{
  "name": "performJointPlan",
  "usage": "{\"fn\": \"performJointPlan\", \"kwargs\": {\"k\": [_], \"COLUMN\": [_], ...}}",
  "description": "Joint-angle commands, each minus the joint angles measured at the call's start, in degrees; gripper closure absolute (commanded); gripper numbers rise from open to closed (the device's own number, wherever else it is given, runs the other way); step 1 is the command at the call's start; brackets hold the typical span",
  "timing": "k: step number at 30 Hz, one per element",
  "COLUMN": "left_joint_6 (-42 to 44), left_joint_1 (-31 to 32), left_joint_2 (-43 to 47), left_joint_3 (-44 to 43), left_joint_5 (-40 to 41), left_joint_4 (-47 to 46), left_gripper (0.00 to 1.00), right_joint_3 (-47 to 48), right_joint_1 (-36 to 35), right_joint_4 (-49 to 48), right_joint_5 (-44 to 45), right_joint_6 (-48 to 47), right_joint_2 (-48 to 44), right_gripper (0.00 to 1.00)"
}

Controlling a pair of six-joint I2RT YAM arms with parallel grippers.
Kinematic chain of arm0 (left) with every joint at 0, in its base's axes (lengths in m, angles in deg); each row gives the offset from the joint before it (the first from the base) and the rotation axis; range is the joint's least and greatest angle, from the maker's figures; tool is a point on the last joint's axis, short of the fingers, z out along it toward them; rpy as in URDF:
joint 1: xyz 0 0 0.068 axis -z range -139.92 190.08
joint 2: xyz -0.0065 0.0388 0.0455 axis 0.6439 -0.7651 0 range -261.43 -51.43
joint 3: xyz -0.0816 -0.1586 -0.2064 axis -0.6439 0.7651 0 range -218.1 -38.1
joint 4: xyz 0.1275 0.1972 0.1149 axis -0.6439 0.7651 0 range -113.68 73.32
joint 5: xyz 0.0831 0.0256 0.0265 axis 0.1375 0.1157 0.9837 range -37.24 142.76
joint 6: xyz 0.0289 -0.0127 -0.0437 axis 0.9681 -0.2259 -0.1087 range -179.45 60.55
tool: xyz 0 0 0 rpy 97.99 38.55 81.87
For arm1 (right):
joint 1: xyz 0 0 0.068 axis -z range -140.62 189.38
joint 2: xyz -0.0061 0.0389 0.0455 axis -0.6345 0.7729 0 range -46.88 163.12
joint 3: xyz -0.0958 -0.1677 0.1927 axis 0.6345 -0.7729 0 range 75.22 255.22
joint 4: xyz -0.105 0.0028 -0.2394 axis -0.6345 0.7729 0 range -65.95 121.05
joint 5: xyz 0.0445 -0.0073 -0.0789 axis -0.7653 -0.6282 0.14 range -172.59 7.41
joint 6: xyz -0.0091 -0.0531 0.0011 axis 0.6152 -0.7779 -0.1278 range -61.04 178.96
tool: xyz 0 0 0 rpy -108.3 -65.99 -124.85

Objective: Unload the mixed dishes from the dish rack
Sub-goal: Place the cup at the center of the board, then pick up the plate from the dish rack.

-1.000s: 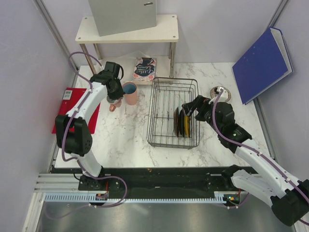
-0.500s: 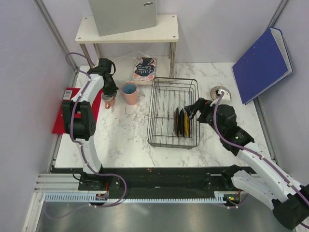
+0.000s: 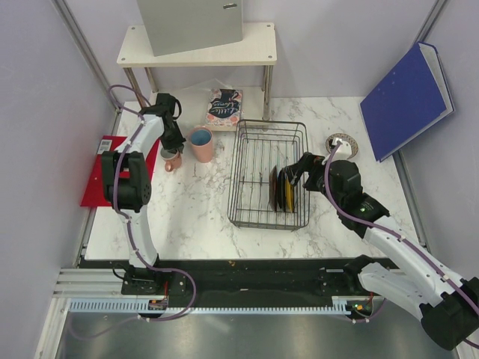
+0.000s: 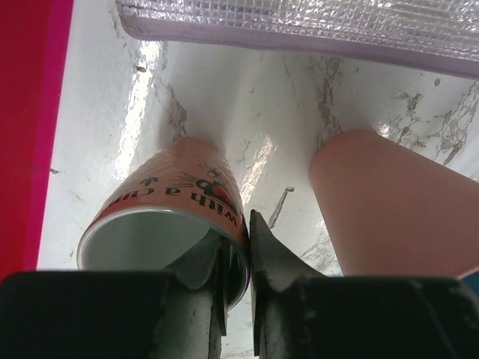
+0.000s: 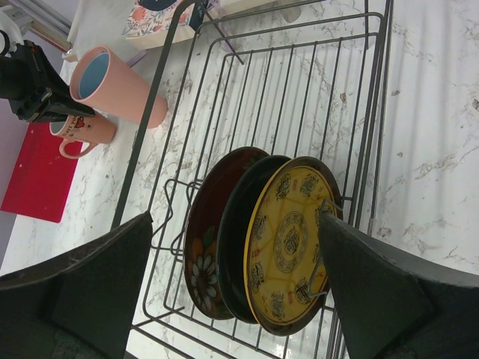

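Bench [image 3: 194, 213]: we see a white marble top, with both arm bases at its near edge.
Shelf [image 3: 258, 46]: it stands at the far edge, left of the middle, and a grey box [image 3: 191, 22] sits on it.
Binder [image 3: 408, 101]: blue, it leans at the far right corner.
Rack [image 3: 233, 179]: the dark wire basket sits in the middle of the bench, its long sides running from the far edge towards the near one.
Mat [image 3: 93, 187]: red and flat, it lies along the left edge.
Book [image 3: 224, 108]: it lies under the shelf, just beyond the rack's far left corner.
Plates [image 5: 288, 239]: we count three standing on edge in the rack's near right part, a red floral one, a black one and a yellow-patterned one.
Cup [image 3: 201, 143]: pink with a blue inside, it stands on the bench just left of the rack's far end.
Bowl [image 3: 342, 143]: it sits right of the rack towards the far right and is partly hidden by the right arm's cable.
Mug [image 4: 172, 202]: it is between the cup and the mat. We cannot tell whether it rests on the bench.
Left gripper [image 4: 238, 224]: it is clenched on the mug's rim, one finger inside and one outside.
Right gripper [image 5: 233, 224]: its fingers are spread wide and grasp nothing, and it hangs at the rack's right side over the plates.
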Motion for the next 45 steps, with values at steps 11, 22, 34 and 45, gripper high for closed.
{"fn": "performJointPlan", "kwargs": {"k": [11, 22, 34, 45], "left_joint_6": [2.5, 1.8, -1.7, -0.1], "left_joint_1": [0.1, 0.1, 1.8, 29.3], "left_joint_2": [3.2, 8.9, 22.1, 41.3], "left_joint_3": [-5.0, -6.9, -4.3, 14.0], "left_joint_5": [-0.4, 1.1, 2.6, 8.4], "left_joint_4": [0.4, 0.5, -1.2, -17.1], "left_gripper": [0.7, 0.64, 0.63, 0.17], "right_joint_3": [-0.3, -0.5, 0.0, 5.3], "right_joint_1": [-0.2, -0.2, -0.2, -0.2], "right_joint_4": [-0.8, -0.7, 0.4, 3.8], "right_joint_5": [1.3, 1.2, 1.3, 8.0], "right_joint_6": [-0.7, -0.5, -2.3, -3.6], "right_joint_2": [-0.3, -0.6, 0.0, 2.2], "right_gripper": [0.02, 0.02, 0.02, 0.02]}}
